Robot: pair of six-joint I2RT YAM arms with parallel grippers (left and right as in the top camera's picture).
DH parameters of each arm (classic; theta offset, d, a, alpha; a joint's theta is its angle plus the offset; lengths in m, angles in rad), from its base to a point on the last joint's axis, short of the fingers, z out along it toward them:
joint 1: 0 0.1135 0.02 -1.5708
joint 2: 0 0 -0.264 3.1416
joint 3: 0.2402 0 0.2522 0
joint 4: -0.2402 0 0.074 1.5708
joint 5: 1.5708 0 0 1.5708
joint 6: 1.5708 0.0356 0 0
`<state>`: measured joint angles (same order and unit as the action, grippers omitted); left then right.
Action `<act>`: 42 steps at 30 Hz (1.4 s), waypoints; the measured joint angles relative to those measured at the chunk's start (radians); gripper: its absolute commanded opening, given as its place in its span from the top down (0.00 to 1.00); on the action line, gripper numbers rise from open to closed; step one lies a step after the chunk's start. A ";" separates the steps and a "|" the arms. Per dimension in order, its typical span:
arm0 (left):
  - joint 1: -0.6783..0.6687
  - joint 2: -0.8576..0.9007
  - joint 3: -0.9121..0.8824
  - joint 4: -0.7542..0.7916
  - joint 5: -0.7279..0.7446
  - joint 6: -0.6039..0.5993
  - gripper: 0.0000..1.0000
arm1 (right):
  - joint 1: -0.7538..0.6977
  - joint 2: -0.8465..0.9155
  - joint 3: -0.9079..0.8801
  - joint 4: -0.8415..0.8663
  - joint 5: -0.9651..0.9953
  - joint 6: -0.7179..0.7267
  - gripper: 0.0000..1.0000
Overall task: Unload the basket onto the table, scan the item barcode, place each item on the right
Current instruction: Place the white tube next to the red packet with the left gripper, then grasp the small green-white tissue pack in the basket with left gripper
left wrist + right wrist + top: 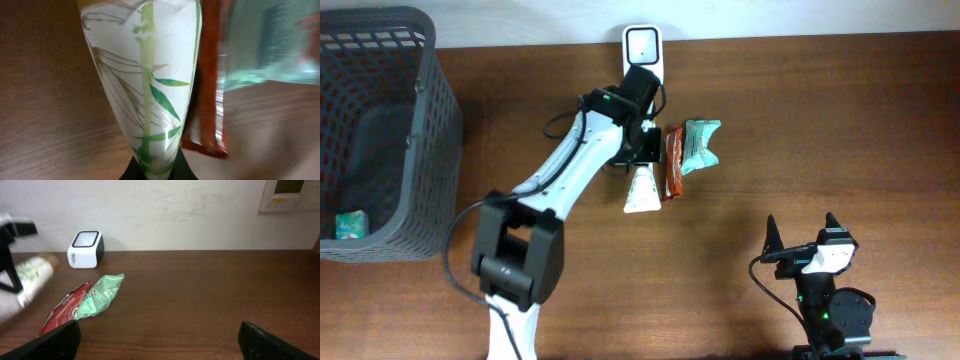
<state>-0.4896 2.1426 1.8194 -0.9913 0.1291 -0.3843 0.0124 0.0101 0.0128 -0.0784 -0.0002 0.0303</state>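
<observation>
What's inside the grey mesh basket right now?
One small teal packet lies in a corner of the grey plastic mesh basket. The rest of its floor looks dark and shadowed, and the slanted walls hide its edges.

the basket point(380, 150) fills the upper left of the overhead frame, standing on the bench point(820, 120), with a small box point(352, 225) in its lower left corner. the scanner point(643, 48) sits at top centre, at the bench's far edge. just below it the left hand point(640, 160) is clamped on the held packet point(642, 192), which reaches down the frame. just right of that lies the middle packet point(673, 162), and the outer packet point(700, 145) touches its right side. the right hand point(802, 228) stands at lower right, jaws spread, well apart from the packets.
</observation>
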 measured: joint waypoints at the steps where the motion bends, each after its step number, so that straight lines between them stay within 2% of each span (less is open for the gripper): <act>1: 0.000 0.029 0.000 0.000 -0.003 0.000 0.85 | 0.000 0.000 0.000 0.000 0.000 0.000 0.02; 2: 0.000 0.045 0.000 0.000 -0.005 0.000 0.59 | 0.000 0.000 0.000 0.000 0.000 0.001 0.01; 3: 0.000 0.057 0.000 0.000 -0.006 -0.002 0.44 | 0.000 0.000 0.000 0.000 0.000 0.000 0.01; 7: 0.000 0.057 0.011 0.000 -0.006 0.007 0.39 | 0.000 0.000 0.000 0.000 0.000 0.000 0.01; 9: 0.007 0.059 0.075 -0.061 -0.006 0.008 0.36 | 0.000 0.000 0.000 0.000 0.000 0.000 0.01; 11: 0.028 0.061 0.223 -0.158 -0.002 0.010 0.35 | 0.000 0.001 0.000 0.000 0.000 0.000 0.01; 12: 0.051 0.061 0.353 -0.218 -0.001 0.011 0.33 | 0.000 0.001 0.000 0.000 0.000 0.000 0.01; 15: 0.158 0.059 0.765 -0.339 0.002 0.043 0.03 | 0.000 0.001 0.000 0.000 0.000 0.000 0.01; 19: 0.417 0.047 1.249 -0.352 -0.045 0.098 0.02 | 0.000 0.000 0.000 0.000 0.000 0.000 0.01; 20: 0.473 0.038 1.286 -0.352 -0.074 0.101 0.06 | 0.000 0.000 0.000 0.000 0.000 0.000 0.01; 22: 0.600 0.015 1.319 -0.397 -0.182 0.106 0.08 | 0.000 0.000 0.000 0.000 0.000 0.000 0.01; 25: 0.775 0.016 1.251 -0.493 -0.313 0.109 0.07 | 0.000 0.000 0.000 0.000 0.000 0.000 0.01; 27: 0.861 0.018 1.140 -0.485 -0.357 0.129 0.08 | 0.000 0.000 0.000 0.000 0.000 0.000 0.01; 28: 0.900 0.018 1.059 -0.473 -0.370 0.155 0.15 | 0.000 0.000 0.000 0.000 0.000 0.000 0.01; 30: 0.951 0.026 0.908 -0.437 -0.388 0.217 0.16 | 0.000 0.000 0.000 0.000 0.000 0.000 0.01; 37: 0.985 0.039 0.358 -0.281 -0.556 0.456 0.15 | 0.000 0.000 0.000 0.000 0.000 0.000 0.01; 41: 0.985 0.040 0.163 -0.216 -0.689 0.498 0.16 | 0.000 0.000 0.000 0.000 0.000 0.000 0.01; 42: 0.985 0.040 0.121 -0.201 -0.703 0.502 0.20 | 0.000 0.000 0.000 0.000 0.000 0.000 0.01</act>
<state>0.4950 2.1830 1.9400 -1.1927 -0.5743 0.1173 0.0124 0.0101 0.0128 -0.0784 -0.0002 0.0303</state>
